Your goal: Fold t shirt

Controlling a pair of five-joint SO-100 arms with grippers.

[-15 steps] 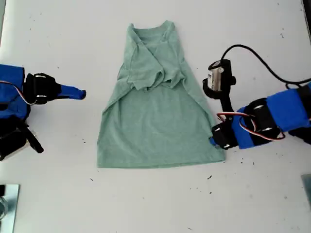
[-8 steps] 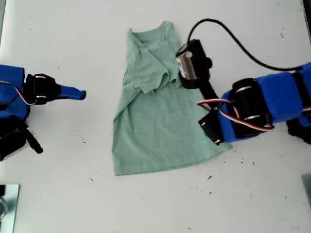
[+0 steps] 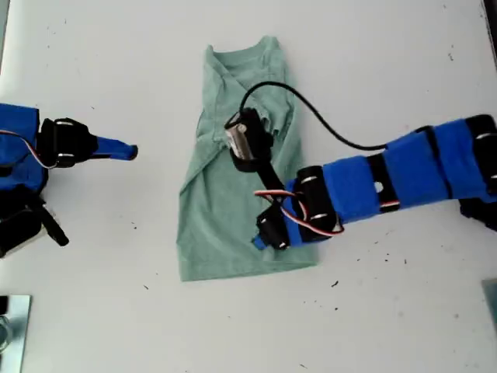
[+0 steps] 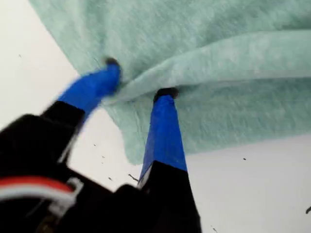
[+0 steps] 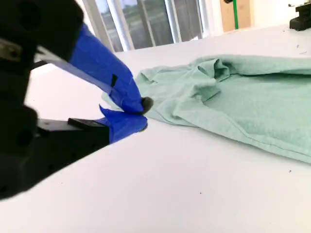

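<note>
My first gripper (image 4: 138, 85) is parted, arm extended; my second gripper (image 5: 141, 114) is closed.

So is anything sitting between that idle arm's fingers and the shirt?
Nothing visible. My second gripper waits at the exterior view's left, with only bare white table between it and the t shirt. My first gripper already pinches a fold of the shirt.

Exterior view looks straight down on the counter (image 3: 404, 70). First wrist view sits close over the t shirt (image 4: 218, 43); second looks low across the counter toward it.
</note>
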